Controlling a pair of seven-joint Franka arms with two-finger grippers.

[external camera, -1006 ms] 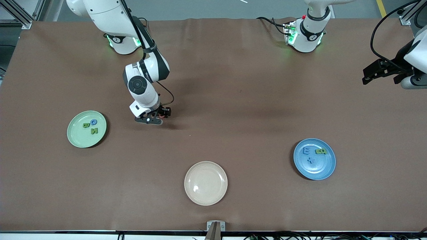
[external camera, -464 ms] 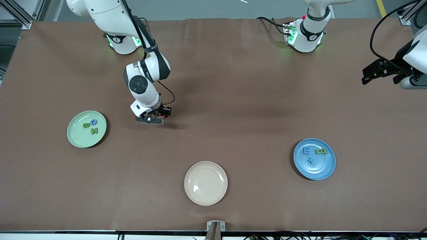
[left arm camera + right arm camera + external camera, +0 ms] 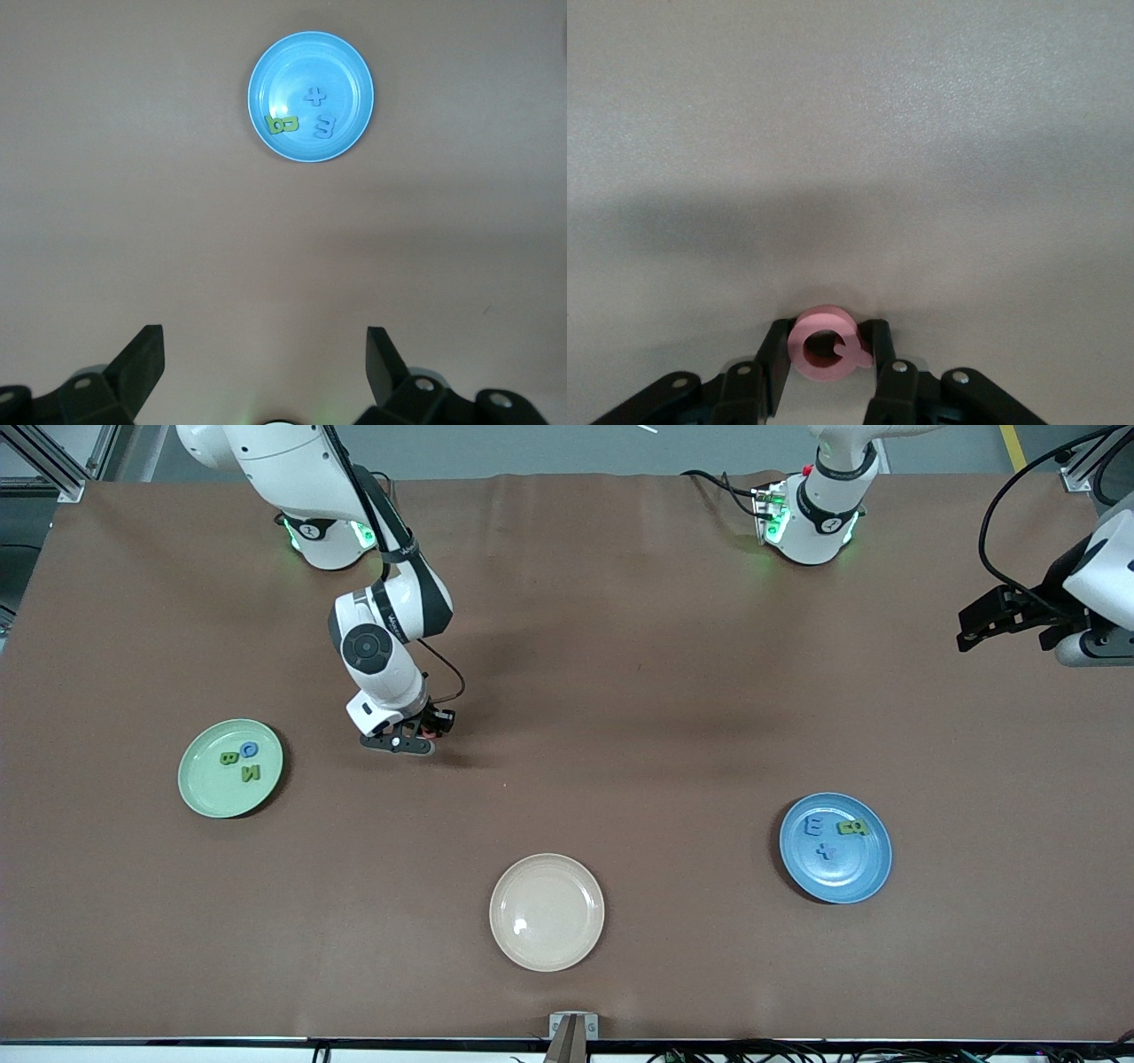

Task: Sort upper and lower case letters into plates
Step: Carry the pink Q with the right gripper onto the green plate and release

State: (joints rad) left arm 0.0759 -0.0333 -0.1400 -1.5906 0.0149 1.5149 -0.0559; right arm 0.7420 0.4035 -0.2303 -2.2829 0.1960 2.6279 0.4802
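On the brown table (image 3: 620, 691), the mint green plate (image 3: 205, 797) holds three letters and the blue plate (image 3: 864, 872) four, while the cream plate (image 3: 547, 911) lies bare. The left gripper (image 3: 264, 359) waits with fingers spread wide, high above the table at the left arm's end. The right gripper (image 3: 826, 350), down at the table beside the green plate, is clamped on a pink letter Q (image 3: 824, 343), seemingly the last piece left to sort.

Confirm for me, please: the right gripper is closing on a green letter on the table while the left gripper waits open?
Not quite: the letter is pink, not green. The right wrist view shows the right gripper closing on a pink letter on the table; the left gripper does wait open.
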